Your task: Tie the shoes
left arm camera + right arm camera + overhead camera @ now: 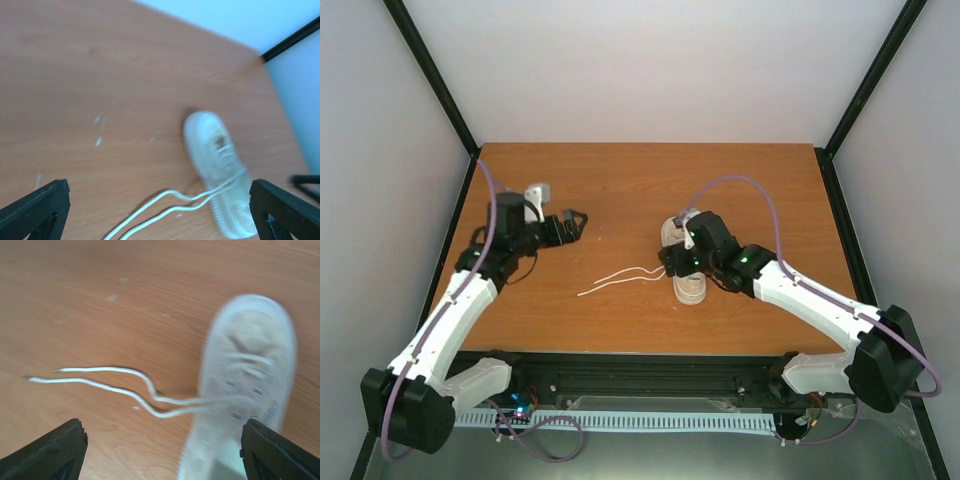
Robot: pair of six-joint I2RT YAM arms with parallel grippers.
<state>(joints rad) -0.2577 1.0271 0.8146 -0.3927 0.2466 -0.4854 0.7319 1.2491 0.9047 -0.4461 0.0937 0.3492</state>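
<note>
1. The sneaker sits on the counter, right of the middle. My right jaws hang just over it, spread wide and grasping nothing.
2. My left jaws are well apart from the sneaker on the left side of the counter. They are also released wide and empty.
3. The 2 laces trail out of the eyelets toward my left and lie side by side on the bare wood. They are loose, and I see no knot or crossing near the sneaker.
4. I judge the step in hand to be picking up 1 lace end in each set of jaws.
5. The 2 strands run very close together, so I should choose spots where they spread apart, out near the tips. That way each pinch catches only 1 strand.
6. The laces are thin and lie flat. I should come straight down with the jaws set across the strand and close only once my tips reach the counter.
7. The sneaker looks light and will probably slide if I tug, so I should lift gently and keep slack.
8. Both wrist views are blurred, so I cannot make out how the eyelets are threaded.
</note>
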